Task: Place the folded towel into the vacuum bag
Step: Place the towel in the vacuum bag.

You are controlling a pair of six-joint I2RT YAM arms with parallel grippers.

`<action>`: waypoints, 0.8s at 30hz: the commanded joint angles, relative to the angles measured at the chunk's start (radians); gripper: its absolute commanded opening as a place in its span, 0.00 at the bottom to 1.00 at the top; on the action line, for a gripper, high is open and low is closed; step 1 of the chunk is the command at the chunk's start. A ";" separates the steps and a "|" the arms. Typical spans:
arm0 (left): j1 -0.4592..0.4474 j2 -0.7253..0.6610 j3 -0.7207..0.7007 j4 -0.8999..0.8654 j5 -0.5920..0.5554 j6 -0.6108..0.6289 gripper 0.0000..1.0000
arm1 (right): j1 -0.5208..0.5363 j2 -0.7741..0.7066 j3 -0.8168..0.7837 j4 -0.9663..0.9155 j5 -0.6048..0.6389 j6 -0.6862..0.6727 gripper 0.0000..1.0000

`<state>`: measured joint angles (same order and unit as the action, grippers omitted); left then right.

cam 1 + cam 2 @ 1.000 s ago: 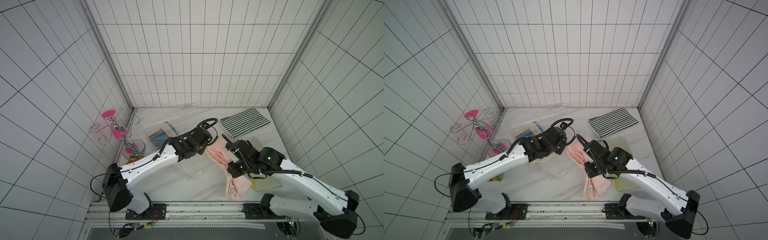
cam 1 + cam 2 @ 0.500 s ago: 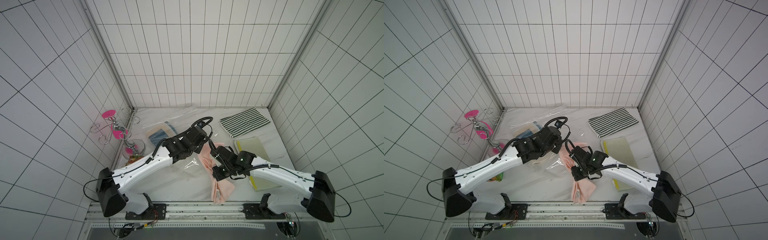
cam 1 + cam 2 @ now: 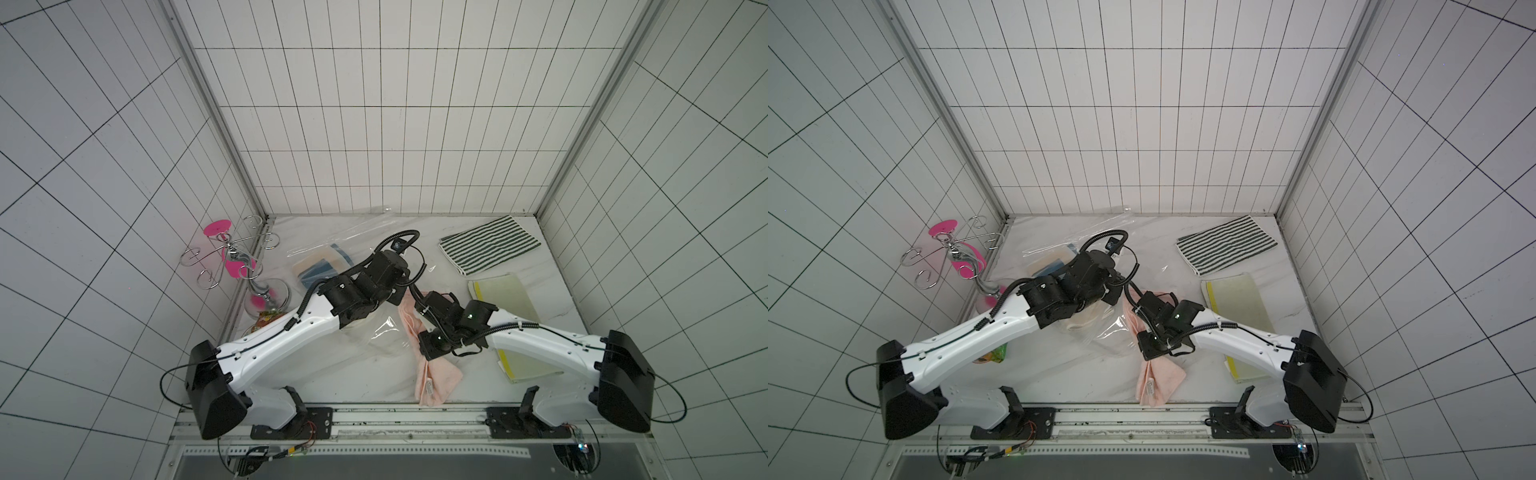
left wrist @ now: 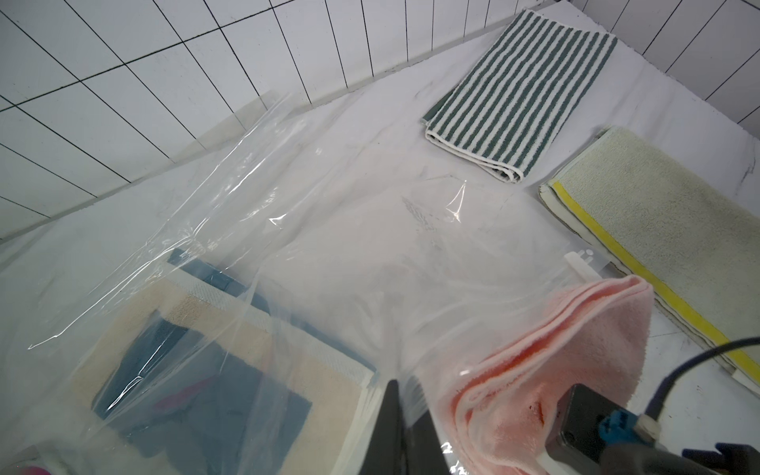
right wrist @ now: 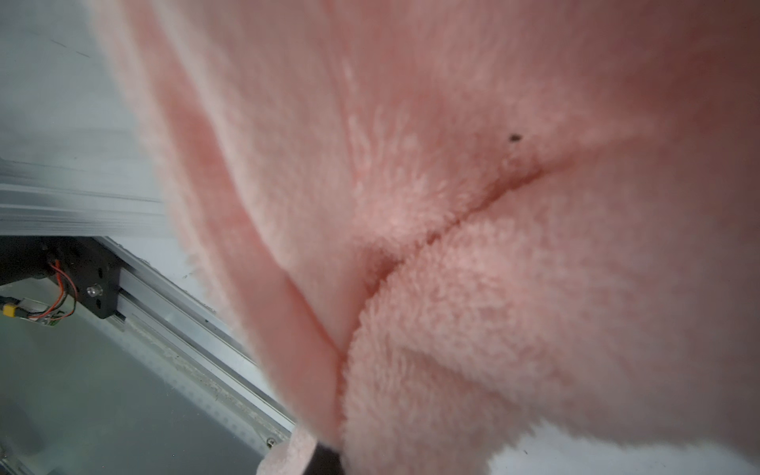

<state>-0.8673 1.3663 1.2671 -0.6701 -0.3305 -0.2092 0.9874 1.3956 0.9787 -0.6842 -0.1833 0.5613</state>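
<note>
Pink towel is lying stretched across the middle of the table in both top views. Its near end is trailing toward the front rail. Its far end is reaching past the right gripper, which is sitting beside the left gripper. Vacuum bag is spreading from the back wall to the two wrists, with a beige-and-blue towel lying inside it. Striped towel and pale towel with a yellow band are resting flat on the right side, outside the bag. Wire stand with pink discs is standing at the left wall.

Left wrist view: the left gripper's dark fingers are pressing together on the bag's clear film, which is lifting up toward them. The pink towel's folded far end is showing partly through a layer of that film, beside the white zip strip. How far it is sitting inside the mouth, I cannot tell.

Right wrist view: pink pile is filling nearly the whole frame. One dark finger is showing at the frame's edge, buried in a fold, so the right jaws are clamping on the pink towel. Front rail is showing behind it.
</note>
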 commanded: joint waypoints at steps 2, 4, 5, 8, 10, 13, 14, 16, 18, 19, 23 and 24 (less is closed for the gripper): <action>0.040 0.015 0.040 0.063 0.066 -0.001 0.00 | 0.047 -0.054 0.003 -0.024 0.005 -0.006 0.00; 0.052 0.041 0.063 0.076 0.083 0.001 0.00 | 0.048 -0.084 -0.022 -0.035 0.021 -0.022 0.00; 0.057 0.055 0.071 0.084 0.085 0.004 0.00 | 0.047 -0.090 -0.023 -0.043 0.025 -0.030 0.00; 0.071 0.102 0.094 0.090 0.100 -0.001 0.00 | 0.048 -0.090 -0.012 -0.076 0.026 -0.050 0.00; 0.070 0.117 0.103 0.092 0.118 -0.014 0.00 | 0.040 -0.082 -0.001 -0.083 0.040 -0.073 0.00; 0.071 0.112 0.100 0.114 0.135 -0.022 0.00 | -0.002 -0.058 0.014 -0.095 0.006 -0.103 0.00; 0.071 0.111 0.106 0.115 0.132 -0.018 0.00 | -0.022 -0.052 0.017 -0.094 -0.003 -0.112 0.00; 0.071 0.118 0.134 0.106 0.132 -0.001 0.00 | -0.089 -0.041 0.031 -0.089 -0.017 -0.134 0.00; 0.071 0.128 0.148 0.105 0.136 0.015 0.00 | -0.165 -0.025 0.076 -0.087 -0.020 -0.170 0.00; 0.071 0.135 0.150 0.108 0.141 0.018 0.00 | -0.198 -0.007 0.114 -0.084 -0.009 -0.191 0.00; 0.071 0.163 0.134 0.112 0.161 0.012 0.00 | -0.283 0.100 0.266 -0.060 -0.023 -0.231 0.00; 0.071 0.163 0.129 0.112 0.163 0.008 0.00 | -0.293 0.124 0.300 -0.054 -0.028 -0.236 0.00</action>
<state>-0.7967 1.5070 1.3911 -0.5865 -0.1909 -0.2066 0.7204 1.4807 1.1648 -0.7689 -0.1978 0.3817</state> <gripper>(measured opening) 0.048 0.104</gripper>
